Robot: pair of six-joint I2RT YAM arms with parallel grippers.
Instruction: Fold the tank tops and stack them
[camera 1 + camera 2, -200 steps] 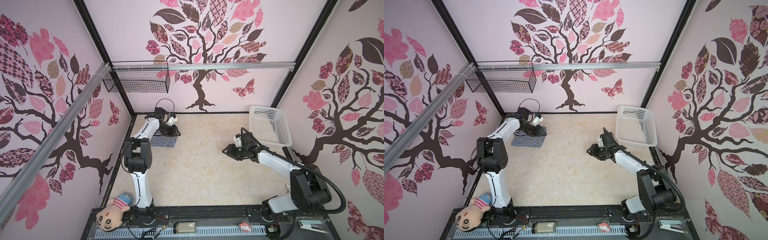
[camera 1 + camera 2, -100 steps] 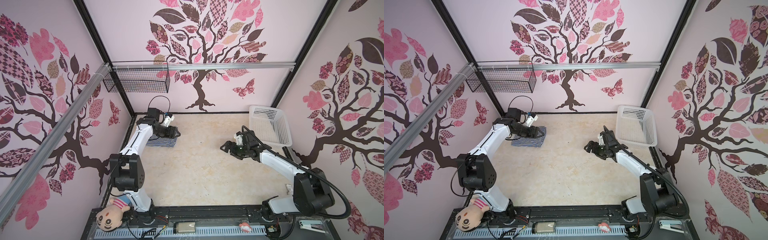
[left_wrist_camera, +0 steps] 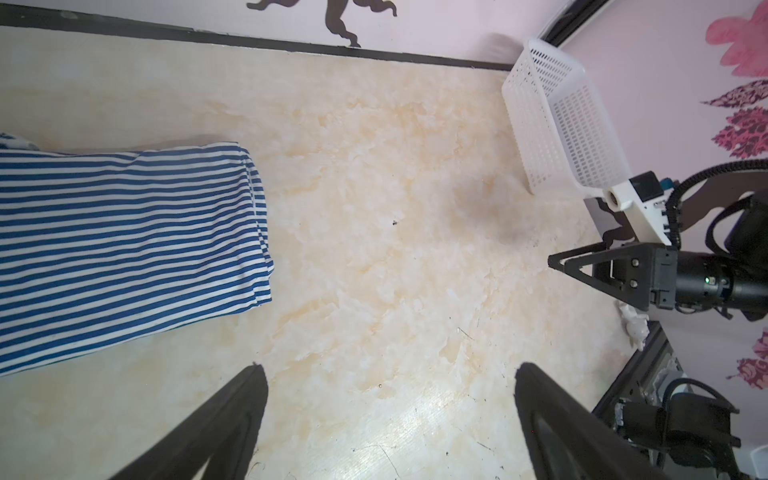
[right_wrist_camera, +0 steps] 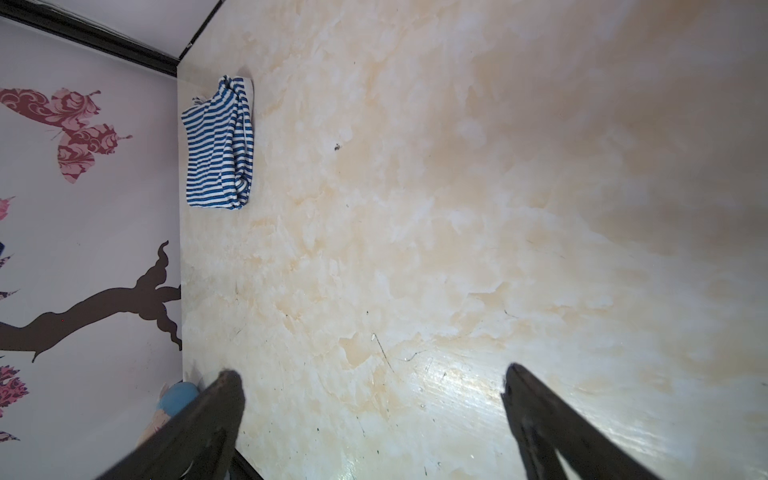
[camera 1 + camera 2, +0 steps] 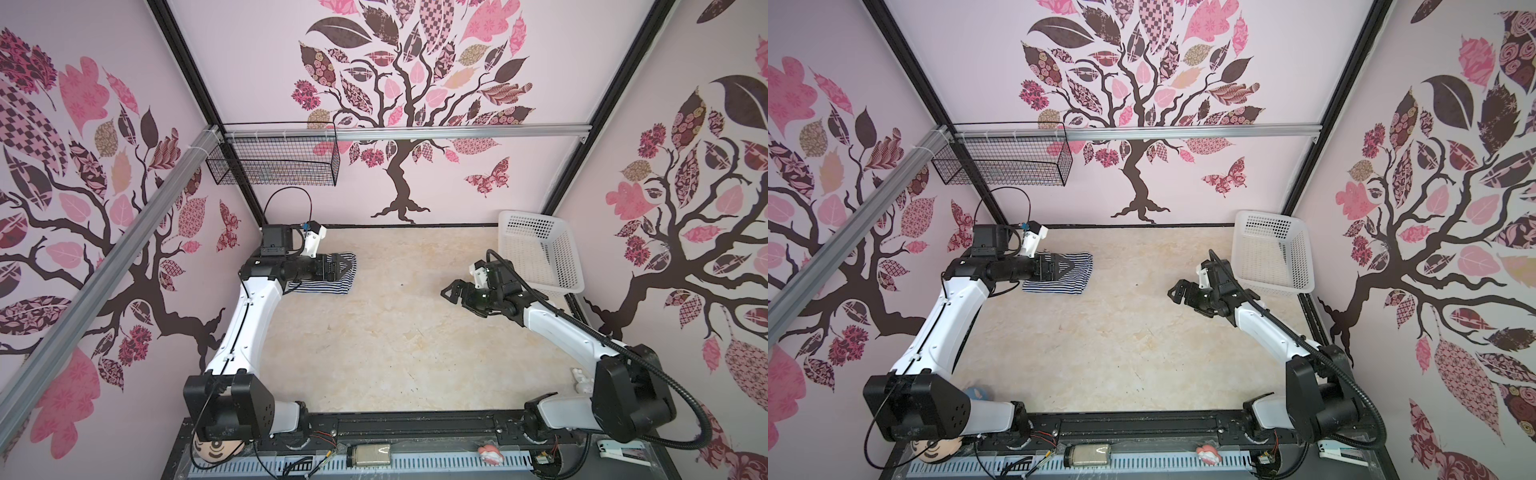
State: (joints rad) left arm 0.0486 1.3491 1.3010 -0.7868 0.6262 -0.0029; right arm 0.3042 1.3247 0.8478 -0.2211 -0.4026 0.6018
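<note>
The tank tops (image 5: 332,284) lay stacked at the far-left corner of the tabletop (image 5: 395,353), seemingly finished; left gripper (image 3: 388,370) and right gripper (image 4: 372,374) gaped empty.

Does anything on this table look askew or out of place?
The white basket at the back right sits tilted with one side raised, not flat. The folded tank tops look tidy, with one end slightly rumpled.

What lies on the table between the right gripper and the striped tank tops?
Nothing: bare table between right gripper and tank tops, seen in the right wrist view.
</note>
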